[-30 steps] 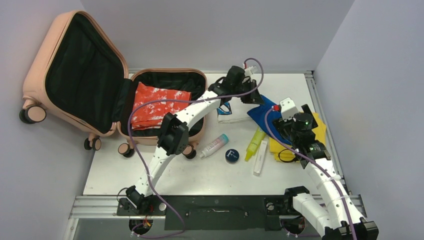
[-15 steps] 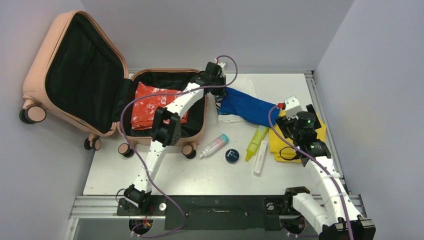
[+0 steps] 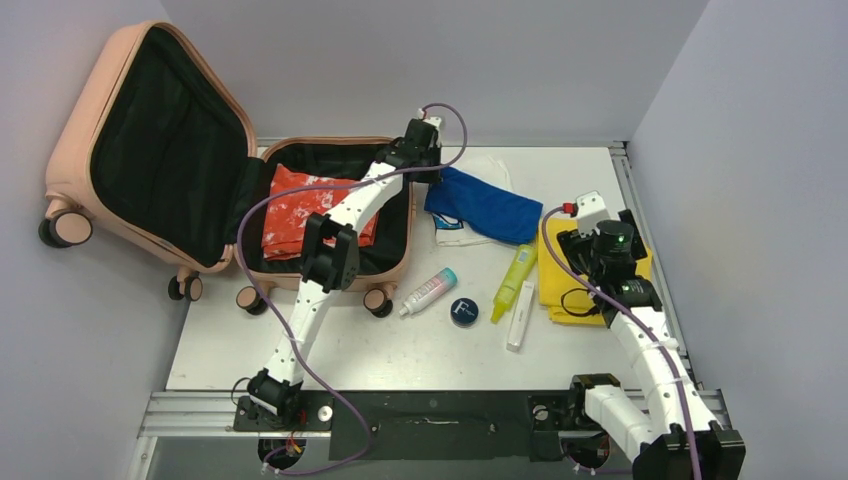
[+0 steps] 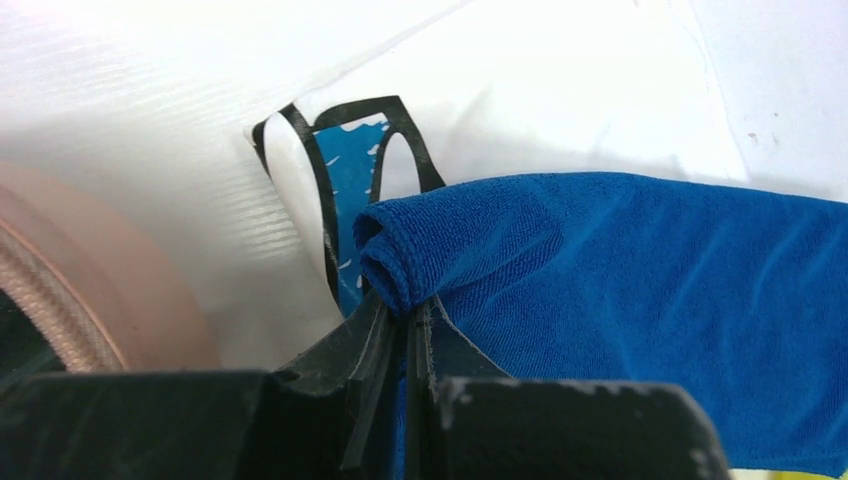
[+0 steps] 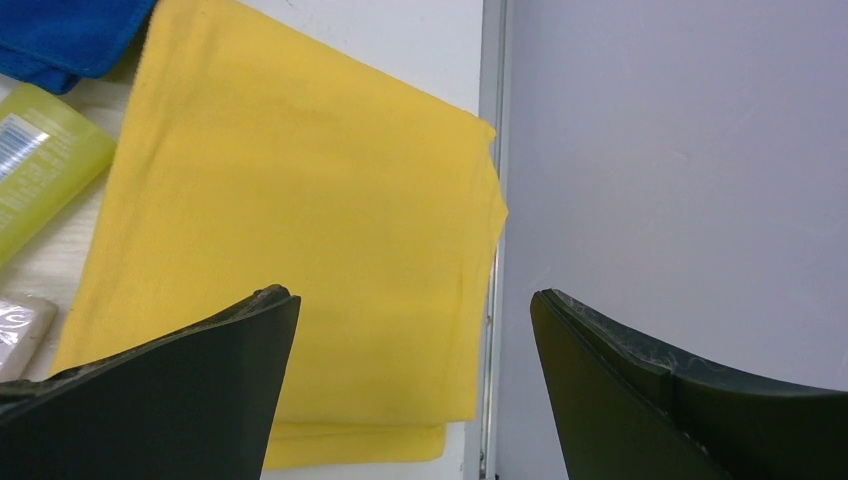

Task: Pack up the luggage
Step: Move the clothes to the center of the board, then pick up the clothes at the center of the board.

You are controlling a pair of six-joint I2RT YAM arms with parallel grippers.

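Towel [image 3: 485, 205] got dragged toward luggage [image 3: 75, 140], left end effector [image 4: 406, 318] clenched on it, so lift clear of rim b4 dropping imo.

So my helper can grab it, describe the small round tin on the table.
From the open pink suitcase, look right across the white table. The tin lies between a teal-capped white tube and a yellow-green tube. It alone is round and dark blue, with a white F on its lid.

Lab booth — grey walls [image 3: 430, 70], aluminium rail [image 3: 200, 405]
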